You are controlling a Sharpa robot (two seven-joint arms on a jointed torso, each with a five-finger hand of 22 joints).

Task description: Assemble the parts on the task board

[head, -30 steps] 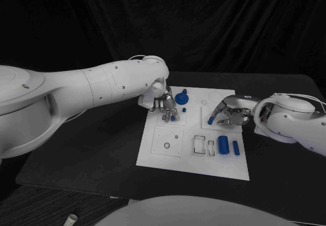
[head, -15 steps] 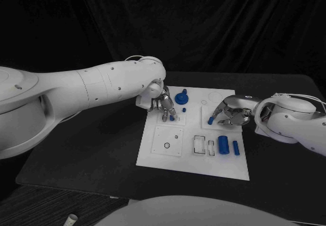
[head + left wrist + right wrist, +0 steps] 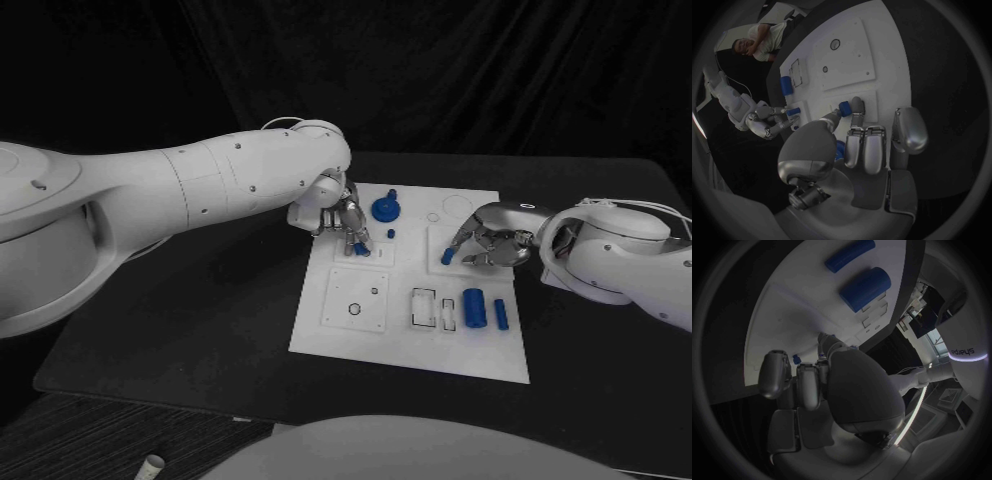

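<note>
On the black table (image 3: 202,320) the white task board (image 3: 411,285) is seen w/ blue parts on it. At its far-left corner the left hand (image 3: 340,215) is held, a small blue part (image 3: 844,106) pinched at fingertips. Right hand (image 3: 488,242) is curled by a blue peg (image 3: 447,256); grip can't be told

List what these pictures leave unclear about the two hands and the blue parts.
- Head view: the left hand covers its blue part; grip unclear.
- Left wrist view: fingers touch that part; whether it is seated is hidden.
- Right wrist view: a small blue part shows by the right hand's fingers; whether it is held is unclear.
- Head view: blue piece by the right hand, too small to name.
</note>
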